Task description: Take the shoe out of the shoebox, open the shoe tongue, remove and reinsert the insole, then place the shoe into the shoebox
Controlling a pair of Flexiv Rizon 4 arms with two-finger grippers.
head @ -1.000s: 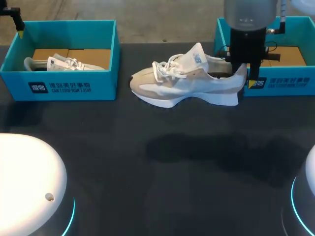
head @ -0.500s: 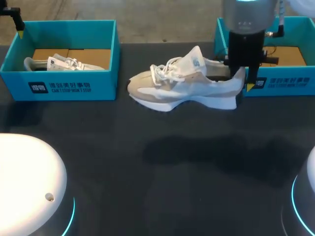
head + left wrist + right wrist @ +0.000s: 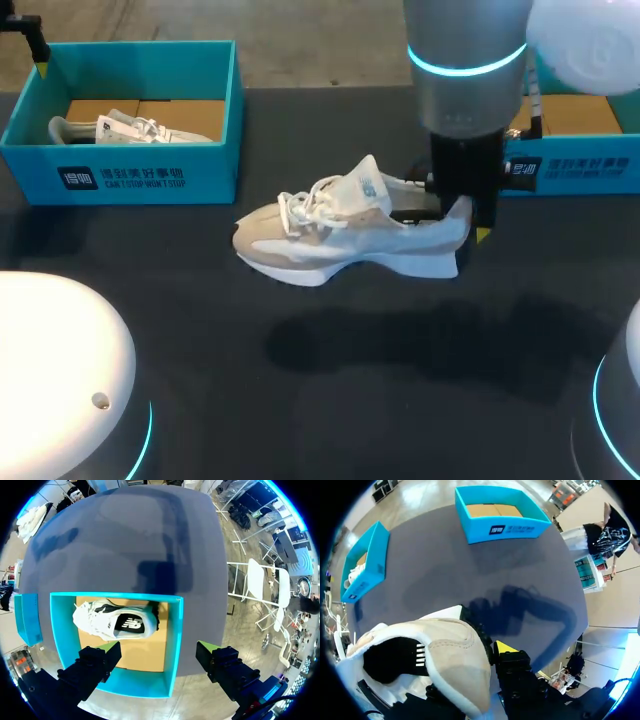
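A beige and white sneaker (image 3: 335, 238) hangs above the middle of the dark table, toe to the left. My right gripper (image 3: 462, 216) is shut on its heel collar. In the right wrist view the heel (image 3: 452, 647) fills the space at the gripper (image 3: 482, 655); one finger (image 3: 512, 666) presses its outside and the other is hidden inside the shoe. The empty teal shoebox (image 3: 502, 512) lies ahead of it, partly hidden behind the arm in the head view (image 3: 575, 170). My left gripper (image 3: 160, 662) hovers open over the left teal box (image 3: 130, 165).
The left box holds a second white sneaker (image 3: 115, 622), standing upright on the cardboard floor (image 3: 120, 128). Two white domed arm bases (image 3: 55, 370) stand at the table's front corners. Dark table surface (image 3: 300, 400) stretches between them.
My right arm has carried the sneaker away from the right box, leftward and toward the table's front. The left arm has not moved.
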